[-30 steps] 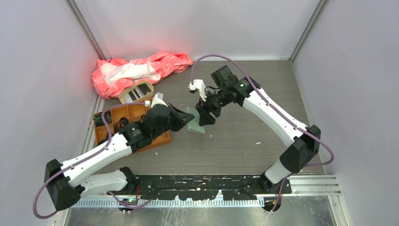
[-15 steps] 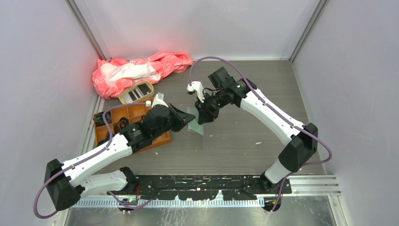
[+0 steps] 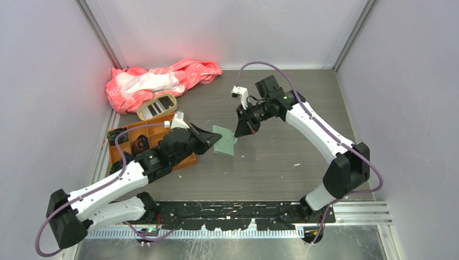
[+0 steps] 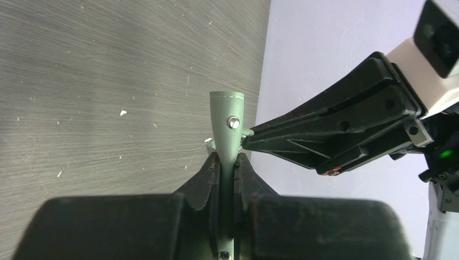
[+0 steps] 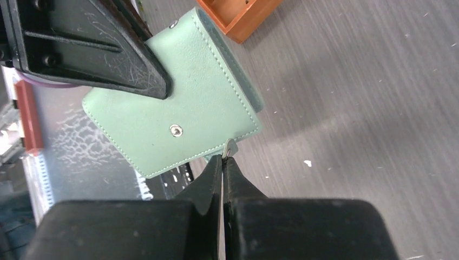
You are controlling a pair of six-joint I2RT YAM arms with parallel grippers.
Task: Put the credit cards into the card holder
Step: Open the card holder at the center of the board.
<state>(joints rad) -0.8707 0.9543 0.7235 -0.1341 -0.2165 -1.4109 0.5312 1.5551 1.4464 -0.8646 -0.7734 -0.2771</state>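
Gripping the one card holder (image 5: 178, 103) from two sides, the left gripper (image 4: 227, 161) clamps its edge and the right gripper (image 5: 223, 161) pinches its corner.

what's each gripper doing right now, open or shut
Left gripper: closed, clamping the card holder by one edge.
Right gripper: closed, pinching a thin edge at the card holder's corner.

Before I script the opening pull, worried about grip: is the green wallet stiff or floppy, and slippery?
Probably fairly stiff: clamped by one edge in the left gripper, the card holder juts out without sagging. Likely light, since that narrow pinch carries it. Its smooth skin may slip; the right gripper pinches only a thin edge at its corner.
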